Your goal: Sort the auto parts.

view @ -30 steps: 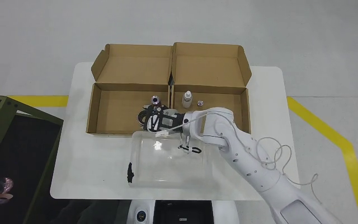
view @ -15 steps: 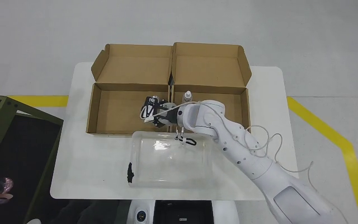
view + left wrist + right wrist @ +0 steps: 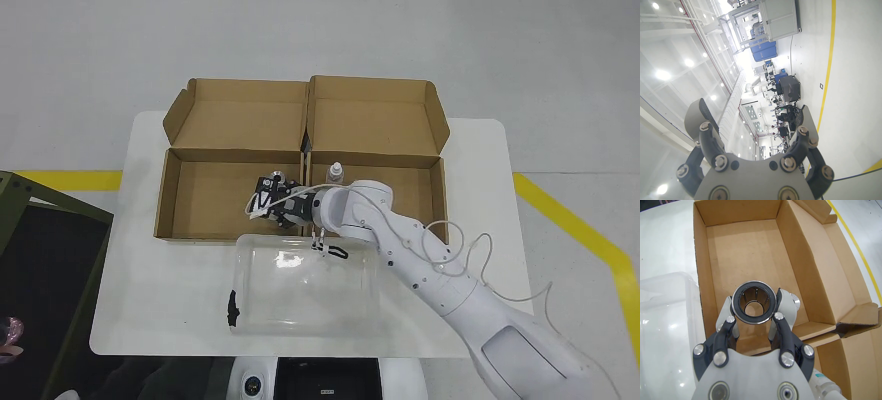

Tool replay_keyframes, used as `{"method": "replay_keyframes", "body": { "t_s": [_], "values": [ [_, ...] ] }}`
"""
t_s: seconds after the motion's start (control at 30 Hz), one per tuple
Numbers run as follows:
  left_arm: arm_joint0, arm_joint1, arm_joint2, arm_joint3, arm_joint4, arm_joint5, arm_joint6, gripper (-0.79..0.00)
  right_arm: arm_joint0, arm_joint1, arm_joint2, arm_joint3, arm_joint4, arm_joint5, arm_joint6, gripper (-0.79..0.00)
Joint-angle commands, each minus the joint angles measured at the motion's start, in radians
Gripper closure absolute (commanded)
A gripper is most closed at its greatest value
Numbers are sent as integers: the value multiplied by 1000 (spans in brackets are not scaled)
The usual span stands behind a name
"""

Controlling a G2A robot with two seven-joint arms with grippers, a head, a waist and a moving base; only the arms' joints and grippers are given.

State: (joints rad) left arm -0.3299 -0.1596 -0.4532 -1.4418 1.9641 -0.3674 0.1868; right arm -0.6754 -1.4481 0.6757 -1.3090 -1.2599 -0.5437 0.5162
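1. The right arm runs from the 5 o'clock corner of the top view up toward 10 o'clock. It crosses the 2 o'clock corner of the bin (image 3: 290, 300) and the near left corner of the right box (image 3: 400, 178).
2. Its wrist sits over the wall shared by the two boxes, and the forearm bends there so that the hand points toward 9 o'clock.
3. The right gripper (image 3: 754, 302) is above the left box (image 3: 205, 200), over the box's 4 o'clock part, close to the shared wall and the near wall.
4. Its fingers are clamped on the bearing (image 3: 737, 305), one pad on each side of the round body.
5. The bearing's open end faces the wrist camera, and the box's cardboard floor shows through the bore. I cannot tell whether the bearing touches the floor.
6. The left gripper (image 3: 753, 106) points out into the hall, away from the table (image 3: 150, 290). Its fingers stand wide apart with nothing between them.
7. On the table, the left box lies at 11 o'clock, the right box at 1 o'clock and the clear bin at 6 o'clock, with both box lids folded back toward 12 o'clock.
8. A small bottle (image 3: 337, 172) stands in the right box at its 10 o'clock corner, just beside the arm.
9. A small black part (image 3: 232, 308) lies in the bin at its 8 o'clock edge.
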Motion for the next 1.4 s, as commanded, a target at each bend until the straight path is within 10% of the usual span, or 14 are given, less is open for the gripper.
{"method": "replay_keyframes", "body": {
  "t_s": [0.0,0.47,1.37],
  "values": [
    [0,0,0,0,0,0,0,-785,0,-3,-3,7,-2,3,1,0],
    [0,0,0,0,0,0,0,-785,4,-16,-6,50,-26,0,14,-219],
    [0,0,0,0,0,0,0,-785,-23,-12,49,5,-55,-31,34,-363]
  ]
}}
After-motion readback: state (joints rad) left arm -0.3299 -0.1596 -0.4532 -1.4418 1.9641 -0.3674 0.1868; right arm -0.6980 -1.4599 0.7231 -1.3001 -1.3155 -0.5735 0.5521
